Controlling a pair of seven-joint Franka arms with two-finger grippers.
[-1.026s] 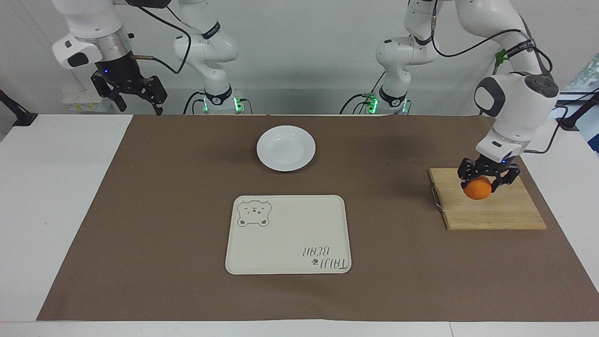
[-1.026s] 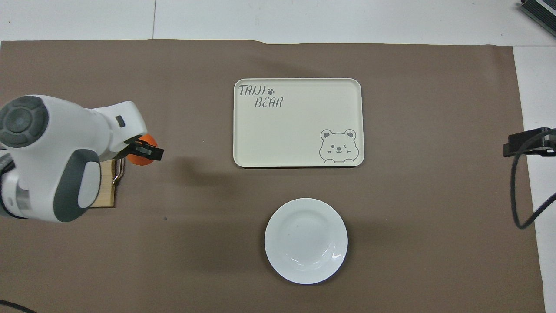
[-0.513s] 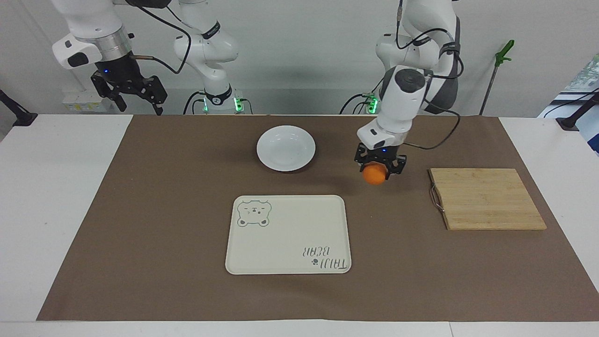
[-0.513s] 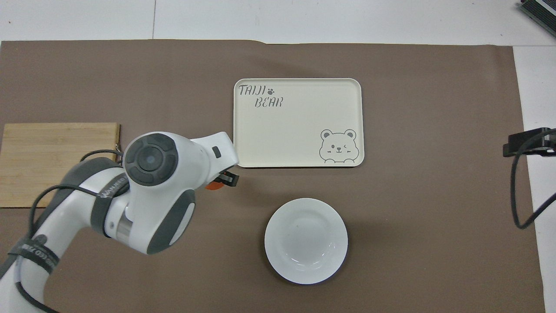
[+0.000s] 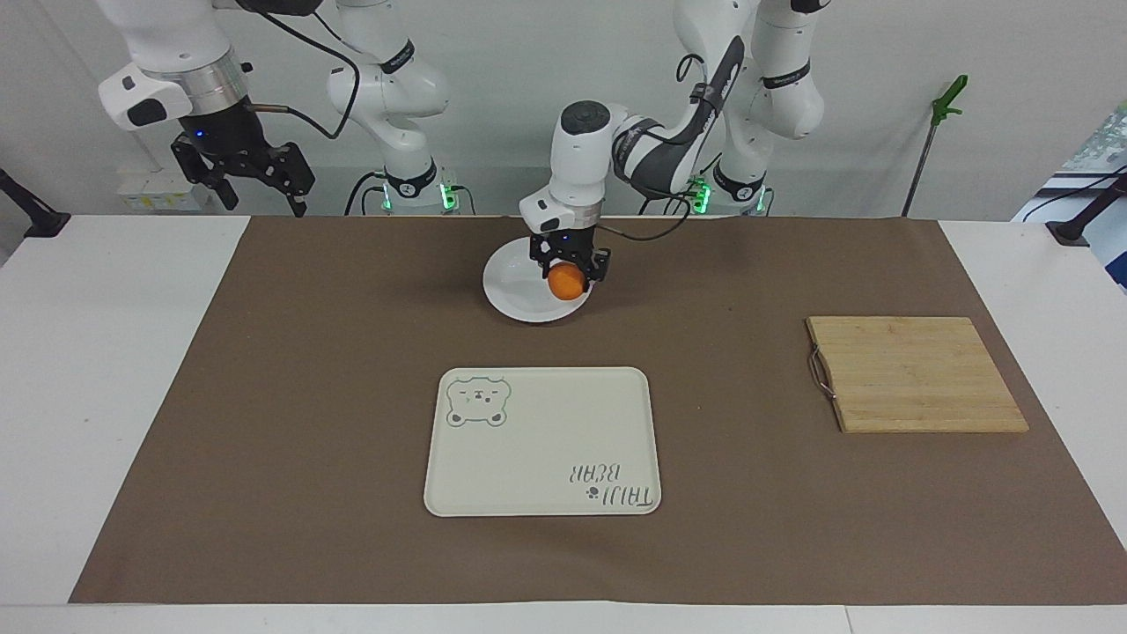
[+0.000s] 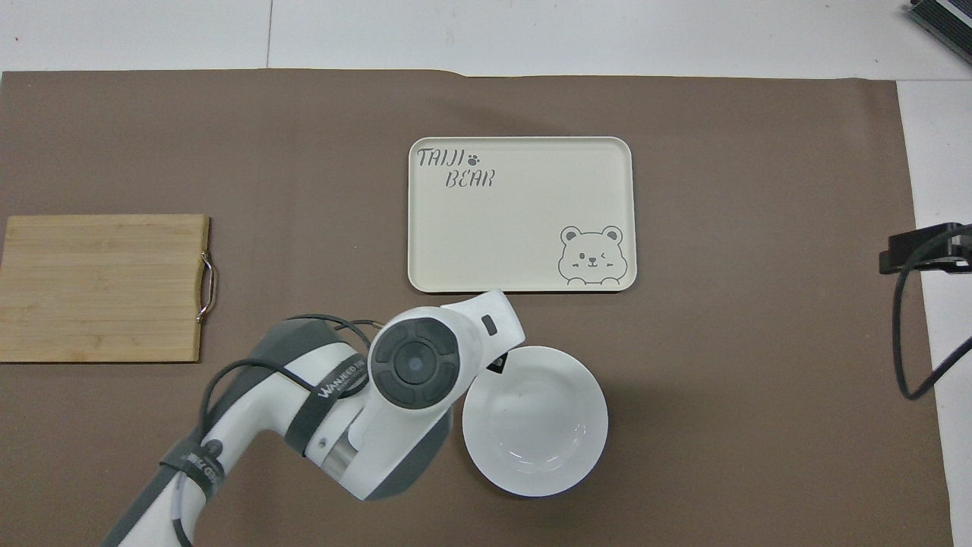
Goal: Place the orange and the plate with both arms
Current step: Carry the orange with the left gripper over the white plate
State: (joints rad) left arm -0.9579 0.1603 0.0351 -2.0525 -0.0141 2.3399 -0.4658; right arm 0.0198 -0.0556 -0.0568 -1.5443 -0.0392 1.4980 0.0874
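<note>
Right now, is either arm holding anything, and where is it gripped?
The left gripper holds the orange by its upper sides, up in the air over the plate's rim. The right gripper waits open, holding nothing.

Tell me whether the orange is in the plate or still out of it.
Out: the left pincer holds the orange over the plate's edge; nothing lies in the plate.

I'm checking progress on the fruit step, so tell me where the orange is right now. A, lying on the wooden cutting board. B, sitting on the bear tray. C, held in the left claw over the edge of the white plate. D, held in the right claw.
C: the left claw is shut on the orange, up over the rim of the plate.
</note>
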